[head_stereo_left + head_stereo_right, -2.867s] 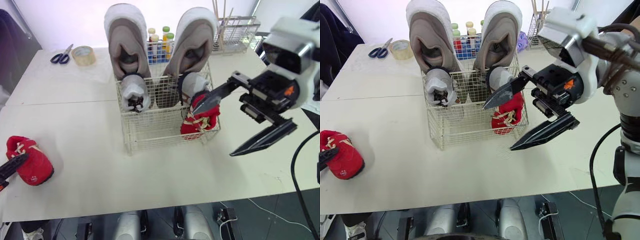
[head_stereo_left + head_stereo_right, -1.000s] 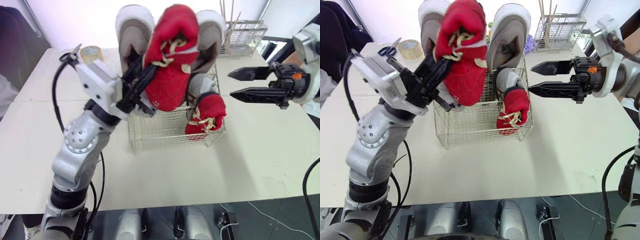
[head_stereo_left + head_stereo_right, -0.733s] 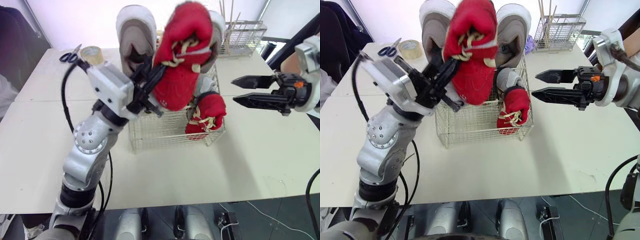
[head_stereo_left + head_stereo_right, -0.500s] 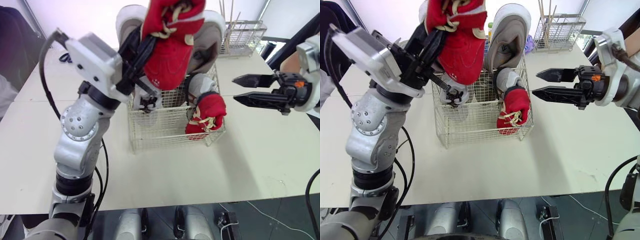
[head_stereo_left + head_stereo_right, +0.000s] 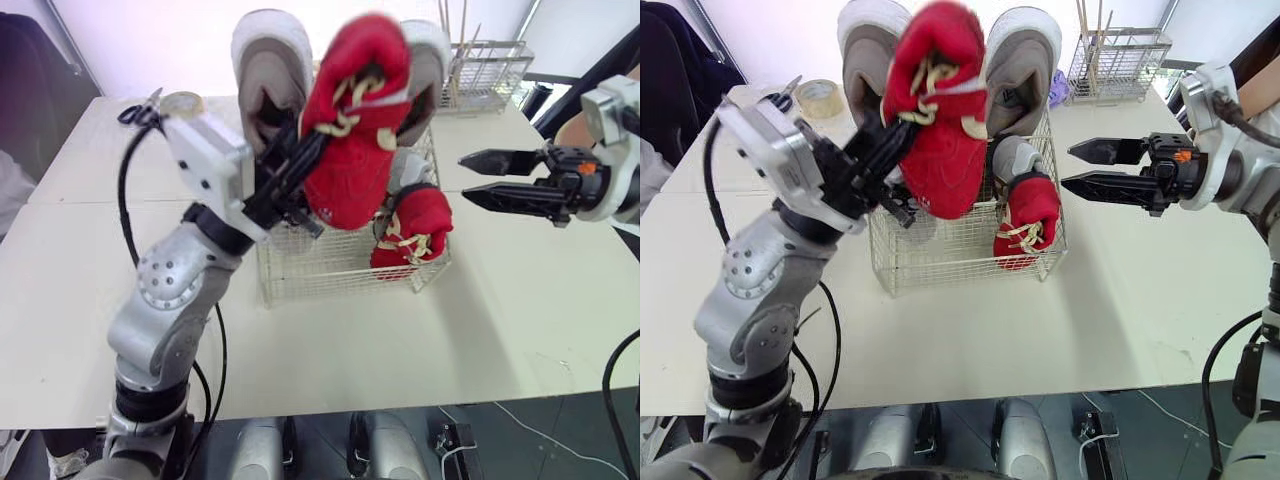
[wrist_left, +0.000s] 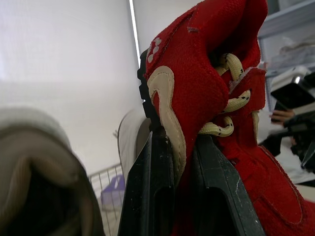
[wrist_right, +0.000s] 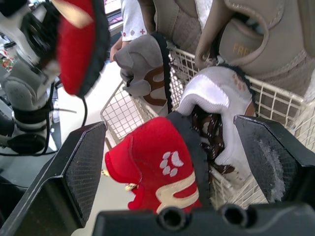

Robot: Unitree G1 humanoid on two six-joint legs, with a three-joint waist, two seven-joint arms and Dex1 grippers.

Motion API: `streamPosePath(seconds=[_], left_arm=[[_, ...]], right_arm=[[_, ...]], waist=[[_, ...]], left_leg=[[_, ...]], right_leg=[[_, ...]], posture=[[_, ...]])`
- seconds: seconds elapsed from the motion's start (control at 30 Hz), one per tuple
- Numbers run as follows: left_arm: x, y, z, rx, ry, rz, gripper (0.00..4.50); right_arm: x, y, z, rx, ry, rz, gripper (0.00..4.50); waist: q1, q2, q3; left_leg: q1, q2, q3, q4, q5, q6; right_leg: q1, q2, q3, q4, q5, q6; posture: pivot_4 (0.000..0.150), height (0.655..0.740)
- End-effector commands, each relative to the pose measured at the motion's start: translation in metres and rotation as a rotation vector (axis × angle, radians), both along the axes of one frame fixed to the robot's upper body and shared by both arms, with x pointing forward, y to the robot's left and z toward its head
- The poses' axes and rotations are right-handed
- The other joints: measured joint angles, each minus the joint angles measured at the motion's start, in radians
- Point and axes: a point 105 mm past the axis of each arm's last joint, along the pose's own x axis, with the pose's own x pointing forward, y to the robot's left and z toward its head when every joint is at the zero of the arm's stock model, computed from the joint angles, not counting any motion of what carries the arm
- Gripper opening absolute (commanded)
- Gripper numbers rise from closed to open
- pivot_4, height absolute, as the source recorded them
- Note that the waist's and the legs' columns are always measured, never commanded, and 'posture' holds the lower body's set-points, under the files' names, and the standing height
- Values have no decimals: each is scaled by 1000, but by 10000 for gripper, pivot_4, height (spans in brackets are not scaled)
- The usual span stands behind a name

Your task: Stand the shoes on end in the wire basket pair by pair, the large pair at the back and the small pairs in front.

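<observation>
head view: my left claw [image 5: 305, 160] is clamped on a red shoe [image 5: 352, 130], held at top centre above the basket [image 5: 320, 272]; its mate [image 5: 412, 228] stands in the basket's front right corner. my right claw [image 5: 465, 178] hovers at the right edge, fingers apart. left wrist: both fingers pinch the shoe's side. right wrist: the mate lies beyond my spread fingers.

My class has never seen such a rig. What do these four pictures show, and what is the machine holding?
It is a two-armed robot. Two pictures look down from its head; two come from cameras on its wrists. On the white table stands a wire basket with two large beige shoes upright at the back, and small grey shoes and a red shoe in front. The left tool grips a second red shoe in the air by the basket. The right tool hangs open on the basket's right.
</observation>
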Motion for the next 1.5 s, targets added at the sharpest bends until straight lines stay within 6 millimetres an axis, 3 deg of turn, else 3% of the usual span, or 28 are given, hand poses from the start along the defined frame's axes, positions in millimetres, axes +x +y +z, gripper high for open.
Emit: streamPosePath(seconds=[0.03, 0.27, 0.4, 0.73, 0.97, 1.27, 1.5], left_arm=[[-13, -2, 2, -12, -78, 7, 108], [-2, -1, -14, 30, -129, 86, 108], [5, -3, -36, 85, -140, 109, 108], [9, -5, -73, 108, -86, 92, 108], [16, 6, -100, 148, -67, 162, 108], [21, 6, -79, 129, -202, 220, 108], [17, 6, -78, 137, -234, 248, 108]], right_arm=[[-19, 3, 13, 25, -22, 28, 45000], [-38, 12, -5, 70, 48, 11, 45000], [-45, 19, -13, 73, 82, 7, 45000], [-49, 18, -8, 68, 95, -35, 45000], [-48, 16, -6, 71, 103, -46, 45000], [-50, 9, 9, 114, 83, -54, 45000], [-59, -2, -10, 72, 178, -103, 45000]], waist=[[0, 0, 0], [-1, 1, -1], [-2, 2, -1], [-2, 4, -2], [-2, 9, -7], [-2, 12, -10], [-1, 12, -10]], left_leg=[[0, 0, 0, 0, 0, 0], [0, 0, 0, 0, 0, 0], [1, 0, 0, 0, 0, 0], [1, 0, 0, 0, -1, 2], [1, 0, 0, 0, -2, 4], [1, 0, 0, 0, -5, 9], [0, 0, 0, 1, -6, 10]], right_leg=[[0, 0, 0, 0, 0, 0], [1, 0, 0, 0, 0, 0], [1, 0, 0, 0, 0, 0], [1, -1, 0, 0, 0, 0], [1, -1, 0, -1, 0, 0], [1, -1, 0, -1, 0, 0], [1, -2, 0, -1, 0, 0]], posture=[[1500, 7400], [1500, 7400], [1500, 7400], [1500, 7400], [1500, 7400], [1500, 7400], [1500, 7400]])
